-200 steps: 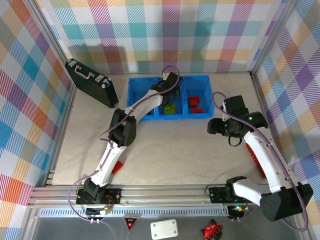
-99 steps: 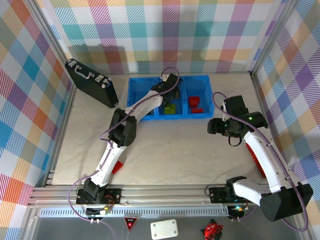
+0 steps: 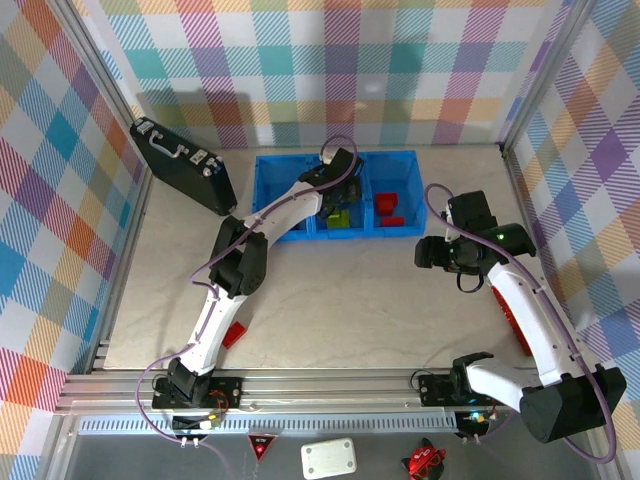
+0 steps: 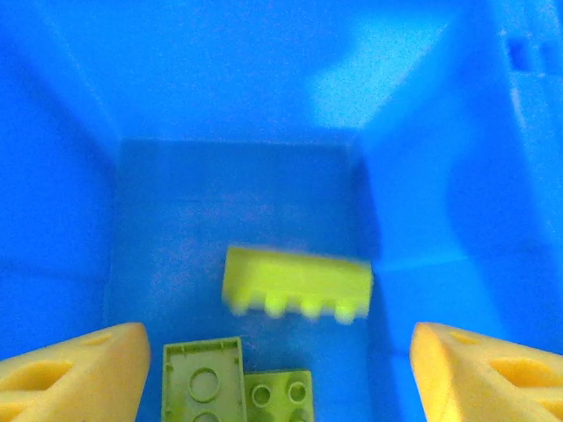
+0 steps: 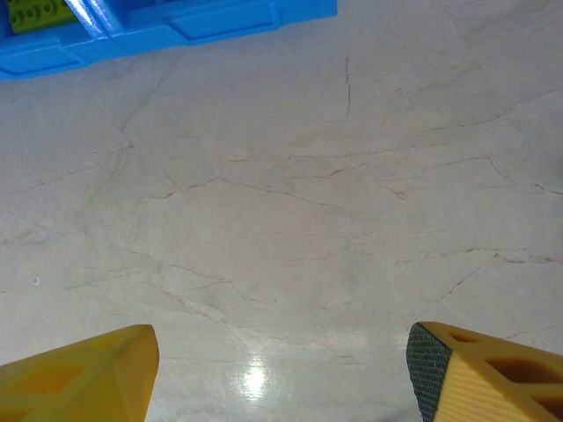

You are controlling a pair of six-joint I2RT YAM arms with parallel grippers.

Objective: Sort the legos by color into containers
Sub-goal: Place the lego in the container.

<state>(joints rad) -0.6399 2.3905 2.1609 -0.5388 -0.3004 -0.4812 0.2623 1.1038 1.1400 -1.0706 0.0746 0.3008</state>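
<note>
Separation is seen between the yellow fingers (image 4: 79, 369) of the left gripper (image 4: 280, 356): the jaws stand wide apart and nothing is held between them. This gripper is positioned inside the middle compartment (image 4: 229, 79) of the blue tray (image 3: 290, 157), pointing down at the floor. Three lime green bricks are located in this compartment. One long brick (image 4: 297, 283), with studs along its lower edge, is rendered blurred near the centre; whether it rests on the floor cannot be told. A flat brick (image 4: 204, 380) and a smaller brick (image 4: 280, 394) are laid just beside each other, the flat one hollow underside up, the smaller one studs up, between the fingertips.

In the top view, two red bricks (image 3: 388, 203) are contained in the right-hand compartment (image 3: 408, 185). A small red piece (image 3: 235, 333) is seen on the table (image 3: 340, 300) beside the lower left arm, well apart from the tray; whether it is a brick cannot be told. A black case (image 3: 183, 165) is placed left of the tray.

The right gripper (image 5: 281, 369) is held above bare table, near the tray's front right corner, with its jaws likewise apart and nothing between them.
</note>
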